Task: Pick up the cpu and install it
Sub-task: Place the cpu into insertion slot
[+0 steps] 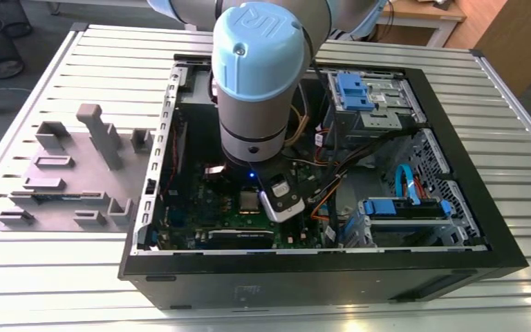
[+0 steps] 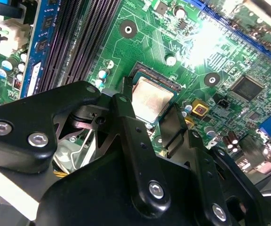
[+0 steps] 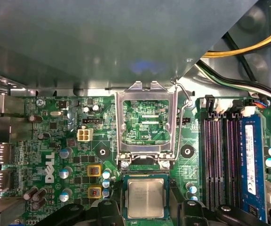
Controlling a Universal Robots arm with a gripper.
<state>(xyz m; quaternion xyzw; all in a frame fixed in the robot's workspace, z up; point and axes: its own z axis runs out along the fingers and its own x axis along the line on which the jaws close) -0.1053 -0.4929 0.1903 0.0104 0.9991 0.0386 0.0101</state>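
Hovering low inside the open black computer case (image 1: 293, 280), the arm's black fingers (image 2: 126, 122) stand one on each side of the small square silvery-grey cpu (image 3: 146, 197). They grip the chip. The cpu is held just above its socket on the green motherboard (image 3: 69, 141), just beside the flipped-up silver metal socket frame (image 3: 120, 122).

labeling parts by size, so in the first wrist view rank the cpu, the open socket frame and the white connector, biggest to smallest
1. socket frame, largest
2. cpu
3. white connector, clearly smallest

The frame is hinged open and may sit nearer the camera, but the gap looks clear.
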